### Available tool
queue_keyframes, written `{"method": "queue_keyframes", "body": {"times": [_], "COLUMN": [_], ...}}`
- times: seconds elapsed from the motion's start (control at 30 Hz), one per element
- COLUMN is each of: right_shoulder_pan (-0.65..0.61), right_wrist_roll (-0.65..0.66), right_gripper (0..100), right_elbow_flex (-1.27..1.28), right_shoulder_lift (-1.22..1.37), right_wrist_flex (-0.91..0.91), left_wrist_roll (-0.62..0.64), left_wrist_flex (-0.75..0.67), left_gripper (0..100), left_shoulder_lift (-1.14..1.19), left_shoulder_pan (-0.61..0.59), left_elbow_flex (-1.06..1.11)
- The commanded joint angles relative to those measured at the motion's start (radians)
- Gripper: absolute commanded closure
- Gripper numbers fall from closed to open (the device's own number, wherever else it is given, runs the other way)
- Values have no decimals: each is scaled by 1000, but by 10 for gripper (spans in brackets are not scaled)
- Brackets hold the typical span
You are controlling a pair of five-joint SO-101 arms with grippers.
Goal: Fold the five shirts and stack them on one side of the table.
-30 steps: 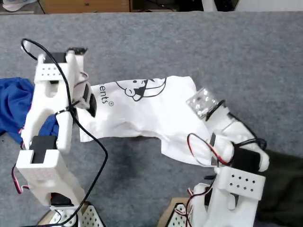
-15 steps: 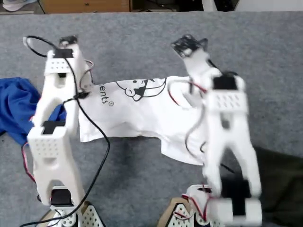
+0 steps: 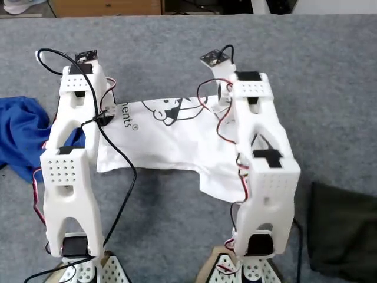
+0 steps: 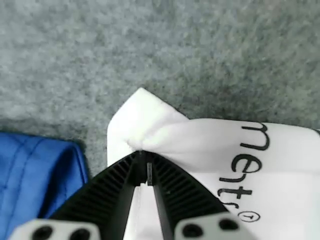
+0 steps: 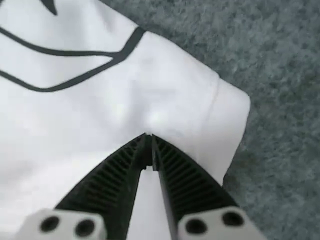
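Note:
A white shirt [image 3: 171,135] with black print lies partly folded in the middle of the grey table. My left gripper [image 4: 145,159] is shut on the white shirt [image 4: 200,145] at its far left corner, pinching a fold. My right gripper [image 5: 146,145] is shut on the white shirt [image 5: 100,100] near its far right corner. In the high view the left arm [image 3: 73,147] stands over the shirt's left edge and the right arm [image 3: 256,153] over its right side. A blue shirt [image 3: 20,132] lies crumpled at the left, and its edge [image 4: 35,170] shows beside my left gripper.
A dark green shirt [image 3: 341,227] lies at the table's near right corner. The grey table [image 3: 306,71] is bare at the far right. Cables run down from both arms over the shirt.
The right arm has swung from the near right up to the shirt's far right corner and shut on it. The left arm has shifted slightly farther. The shirt's near right part lies much as before.

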Motion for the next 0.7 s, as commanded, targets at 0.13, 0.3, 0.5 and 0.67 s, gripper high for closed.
{"method": "queue_keyframes", "body": {"times": [0.13, 0.3, 0.5, 0.67], "right_shoulder_pan": [117, 93, 93, 76], "right_wrist_roll": [55, 54, 54, 106], "right_gripper": [993, 994, 994, 994], "right_elbow_flex": [-209, -243, -259, -165], "right_shoulder_lift": [111, 105, -53, -321], "right_wrist_flex": [66, 104, 226, 288], "left_wrist_roll": [-8, -8, -12, -84], "left_wrist_flex": [57, 121, 293, 333], "left_gripper": [981, 981, 981, 981], "left_shoulder_lift": [67, 133, 154, 117], "left_shoulder_pan": [-57, -54, -41, 6], "left_elbow_flex": [-132, -255, -448, -535]}}
